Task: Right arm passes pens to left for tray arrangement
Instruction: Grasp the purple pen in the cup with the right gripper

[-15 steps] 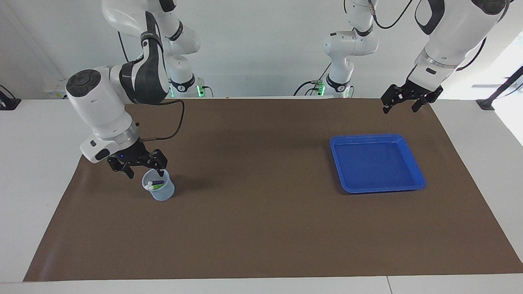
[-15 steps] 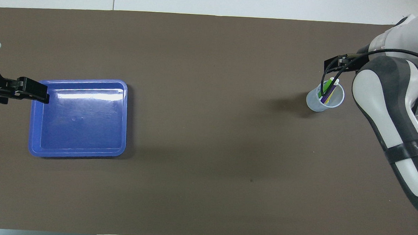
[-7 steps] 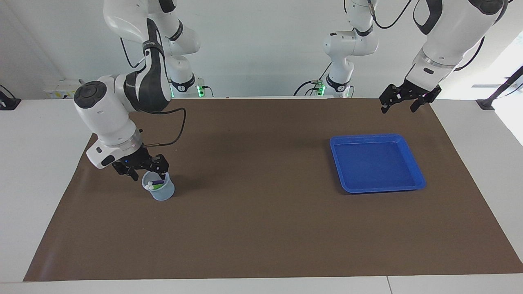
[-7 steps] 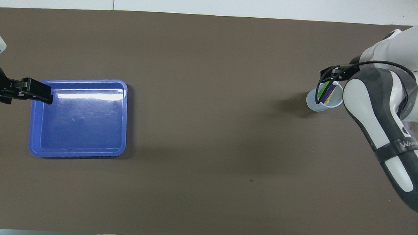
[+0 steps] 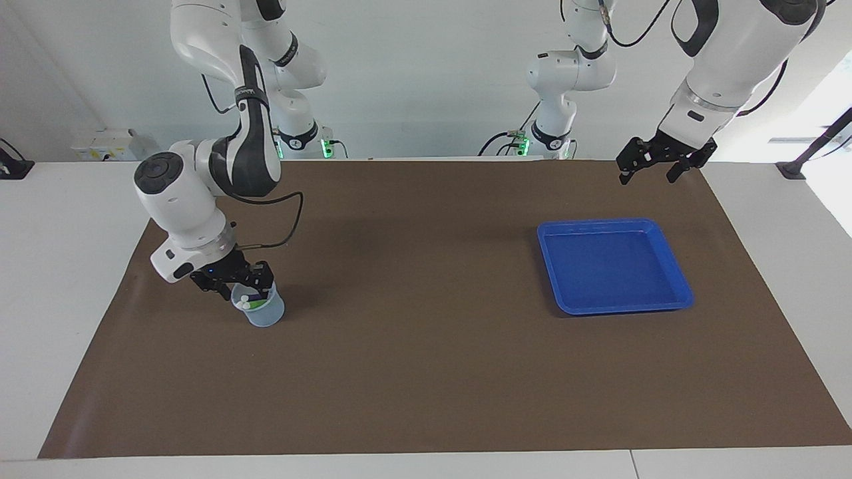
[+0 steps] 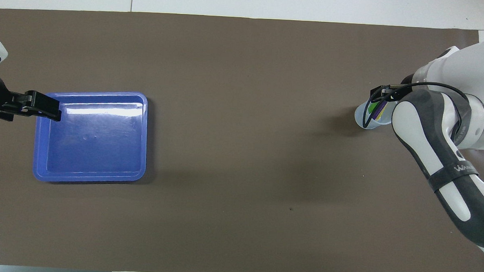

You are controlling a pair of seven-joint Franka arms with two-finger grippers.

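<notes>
Pens [image 5: 250, 301] half-hidden in cup [image 5: 264, 313] under right gripper [image 5: 234, 281] — grip unclear, perhaps spread; left gripper [image 5: 655, 166] spread, waiting.

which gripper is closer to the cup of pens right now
Right. The right gripper is at the rim of the translucent cup holding the pens. The left gripper waits in the air by the blue tray, at the table's left-arm end.
</notes>
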